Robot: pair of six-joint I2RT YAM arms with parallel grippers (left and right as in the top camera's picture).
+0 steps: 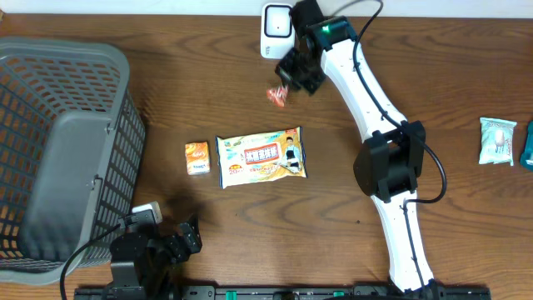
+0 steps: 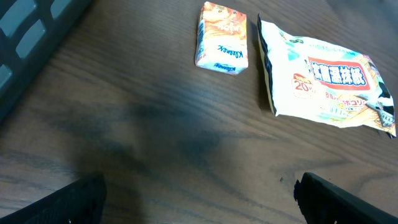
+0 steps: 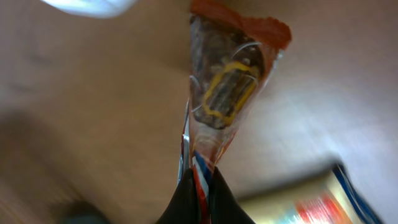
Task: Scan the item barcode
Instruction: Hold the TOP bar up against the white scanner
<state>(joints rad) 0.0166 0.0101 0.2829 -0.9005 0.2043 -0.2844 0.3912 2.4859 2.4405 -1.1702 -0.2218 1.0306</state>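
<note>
Your right gripper point(image 1: 291, 82) is clamped tight on the snack packet point(image 3: 227, 87), which sticks out past the fingertips, with the white scanner point(image 1: 276, 27) just beside it. Your left gripper point(image 2: 205, 208) is spread wide, with the tissue pack point(image 2: 222, 37) and large flat packet point(image 2: 323, 78) ahead of it

A small tissue pack point(image 2: 221, 37) lies beside a larger printed packet point(image 2: 326, 81).

Grey basket point(image 1: 127, 142); tissue pk point(image 1: 197, 157); large pkt point(image 1: 261, 156)
</note>
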